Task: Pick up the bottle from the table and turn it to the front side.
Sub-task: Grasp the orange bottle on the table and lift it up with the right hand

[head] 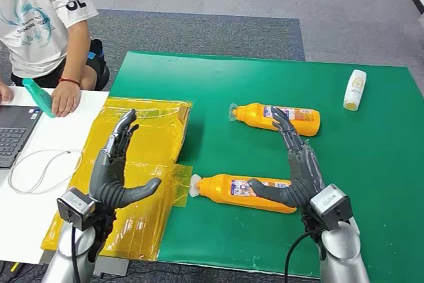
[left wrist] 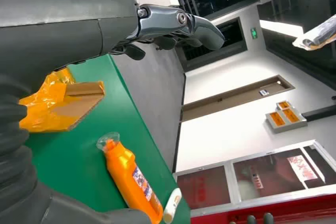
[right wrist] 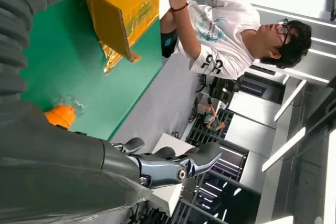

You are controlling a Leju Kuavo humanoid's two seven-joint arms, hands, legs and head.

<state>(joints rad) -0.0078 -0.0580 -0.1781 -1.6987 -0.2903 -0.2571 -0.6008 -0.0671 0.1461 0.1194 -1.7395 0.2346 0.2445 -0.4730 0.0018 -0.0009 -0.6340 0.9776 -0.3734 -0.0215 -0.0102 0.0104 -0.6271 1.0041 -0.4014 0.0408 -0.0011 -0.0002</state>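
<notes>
Right now two orange bottles lie on their sides on the green worktop (head: pixel 379 157). The near bottle (head: pixel 240 191) lies close to the front edge, its clear cap pointing toward the yellow wrapped cardboard (head: pixel 145 164) at the mat's left edge. The far bottle (head: pixel 277 118) lies nearer the middle of the worktop, cap pointing the same way. The right robot hand (head: pixel 295 170) hovers between them with its fingers spread and straight; its thumb reaches across the label of the near bottle, though whether it touches the bottle cannot be told, and its fingertips lie in front of the far bottle in the head view. It grips nothing. The left robot hand (head: pixel 117 167) is held over the yellow cardboard, fingers apart and thumb pointing toward the near bottle's cap, holding nothing. A small white bottle (head: pixel 354 89) lies near the far right corner. At the far left, a person (head: pixel 45 24) sits by a white table (head: pixel 55 137) with a laptop (head: pixel 12 134) and a looped white cable (head: pixel 45 167), one hand on a teal object (head: pixel 39 97).
</notes>
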